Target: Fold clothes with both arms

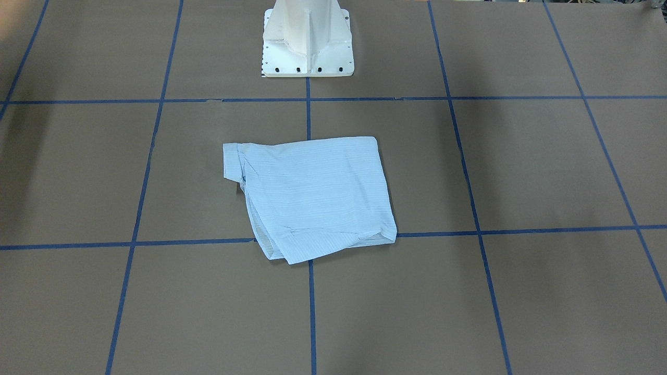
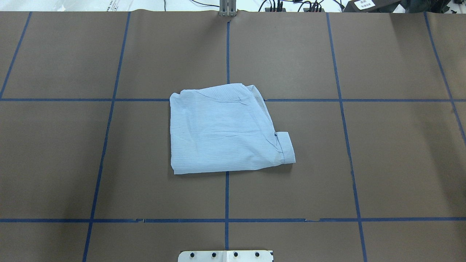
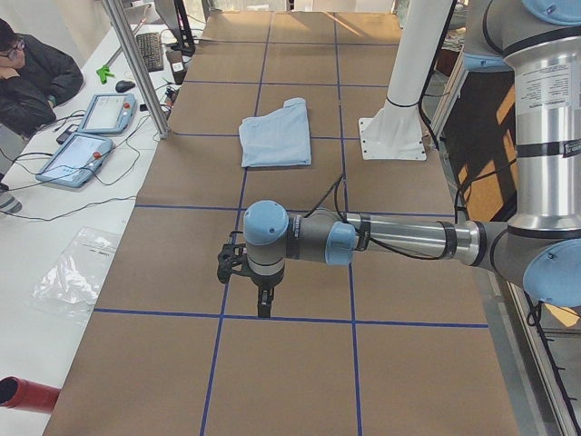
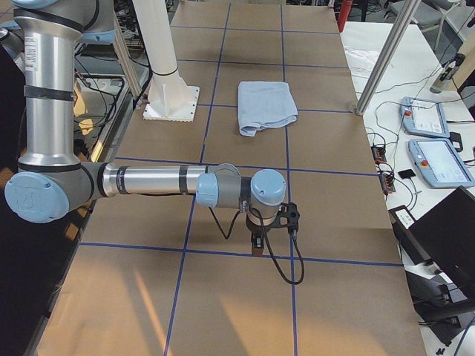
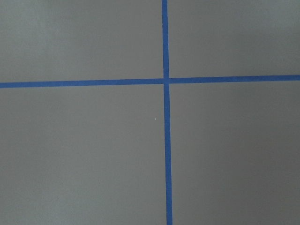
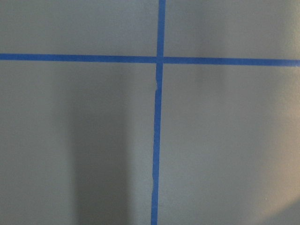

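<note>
The clothes, one light blue striped shirt (image 1: 312,198), lie folded into a rough rectangle at the table's middle, in front of the pedestal. A cuff or collar part sticks out at one corner (image 2: 285,147). The shirt also shows in the side views (image 3: 275,136) (image 4: 266,106). Both arms are stretched out low over bare table, far from the shirt. The left gripper (image 3: 263,304) points down near a tape crossing, and the right gripper (image 4: 257,245) does the same at the other end. I cannot tell whether either is open or shut. The wrist views show only brown table and blue tape.
The white pedestal base (image 1: 307,47) stands behind the shirt. A person (image 3: 32,77) sits at a side bench with teach pendants (image 3: 77,154) (image 4: 438,159) and cables. Metal posts (image 3: 136,64) (image 4: 386,59) rise at the table's far edge. Blue tape divides the brown table (image 2: 400,163) into squares.
</note>
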Controlling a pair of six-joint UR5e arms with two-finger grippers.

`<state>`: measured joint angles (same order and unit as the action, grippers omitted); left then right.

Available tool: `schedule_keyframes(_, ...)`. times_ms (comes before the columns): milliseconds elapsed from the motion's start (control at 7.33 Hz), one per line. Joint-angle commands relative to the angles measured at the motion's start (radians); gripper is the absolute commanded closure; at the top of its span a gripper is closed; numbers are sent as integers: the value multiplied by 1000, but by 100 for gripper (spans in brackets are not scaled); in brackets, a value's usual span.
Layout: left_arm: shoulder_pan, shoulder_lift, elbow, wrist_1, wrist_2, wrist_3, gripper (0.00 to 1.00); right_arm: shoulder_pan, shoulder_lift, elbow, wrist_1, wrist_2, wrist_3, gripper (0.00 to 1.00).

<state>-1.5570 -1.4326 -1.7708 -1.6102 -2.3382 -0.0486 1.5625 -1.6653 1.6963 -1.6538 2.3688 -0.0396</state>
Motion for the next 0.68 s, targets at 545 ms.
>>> schedule_keyframes(545,-2,1,2,-4,0,9,0,19,-59,74,12,-20,73,0)
